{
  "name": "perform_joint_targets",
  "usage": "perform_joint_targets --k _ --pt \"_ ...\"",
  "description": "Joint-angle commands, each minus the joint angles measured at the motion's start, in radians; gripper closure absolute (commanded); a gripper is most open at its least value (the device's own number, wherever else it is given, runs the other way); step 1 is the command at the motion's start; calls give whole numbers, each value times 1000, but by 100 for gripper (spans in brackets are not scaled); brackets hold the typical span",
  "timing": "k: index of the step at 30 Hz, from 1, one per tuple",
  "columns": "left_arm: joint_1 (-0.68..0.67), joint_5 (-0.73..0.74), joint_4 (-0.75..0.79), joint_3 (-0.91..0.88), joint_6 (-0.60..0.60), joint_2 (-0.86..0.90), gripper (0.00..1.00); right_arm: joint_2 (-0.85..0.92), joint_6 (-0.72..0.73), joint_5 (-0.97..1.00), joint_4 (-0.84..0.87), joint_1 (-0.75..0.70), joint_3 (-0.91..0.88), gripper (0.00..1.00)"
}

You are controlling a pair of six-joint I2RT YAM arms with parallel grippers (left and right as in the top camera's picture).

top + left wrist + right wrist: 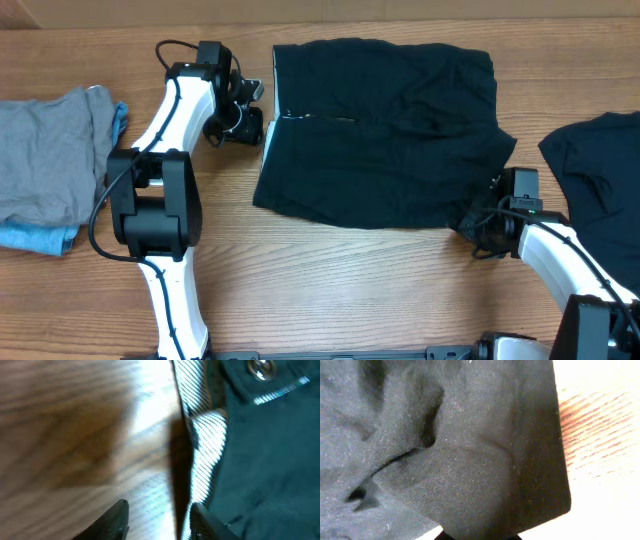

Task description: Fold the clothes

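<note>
One of the clothes, a black garment [380,130], lies spread in the middle of the table, with a white-striped band [205,435] along its left edge. My left gripper [248,115] is at that edge. In the left wrist view the left gripper [160,510] is open, with bare wood between its fingers [115,520] and one finger against the striped band. My right gripper [478,222] is at the garment's lower right corner. In the right wrist view the black cloth [470,450] runs down into the right gripper [477,537] and hides its jaws. A second black garment [600,170] lies at the far right.
A grey garment [50,160] lies at the left edge on top of a light-blue one [40,238]. The left arm's base [155,205] stands between that pile and the black garment. Bare wood shows along the front of the table [340,290].
</note>
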Motion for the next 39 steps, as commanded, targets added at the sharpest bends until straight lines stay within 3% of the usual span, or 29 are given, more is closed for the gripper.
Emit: perform_joint_targets --k 1,6,7,8,18,20,22,23,26,28,30,31,37,39 --pt "5 110 -50 25 -26 -6 53 -16 -3 31 29 2 23 88" --pt "5 209 -132 25 -26 -6 44 -16 -3 30 28 2 23 88" --pt "5 201 -155 24 -26 -6 32 -16 -3 30 28 2 23 88" --pt "5 201 -177 23 -34 -6 29 -16 -3 30 27 2 23 87" --pt "-31 201 -202 -113 -85 -6 29 -16 -3 30 15 2 23 75" --pt "-44 201 -203 -143 -85 -6 35 -17 -3 29 5 2 29 76" --pt "-47 201 -216 -147 -85 -6 50 -17 -4 37 -48 1 70 78" --pt "-47 201 -223 -147 -84 -6 64 -17 -3 64 -87 2 109 72" --pt "-47 201 -230 -147 -84 -6 82 -17 -2 116 -180 1 191 46" --pt "-47 199 -232 -147 -84 -6 84 -16 24 169 -192 0 192 41" --pt "-46 179 -232 -147 -83 -6 85 -16 34 180 -193 -12 192 21" --pt "-47 170 -232 -147 -82 -6 85 -16 48 180 -194 -23 192 16" --pt "-47 171 -224 -147 -80 -6 83 -14 54 82 -203 -78 190 15" --pt "-47 171 -225 -147 -80 -6 84 -14 87 80 -200 -87 188 22"
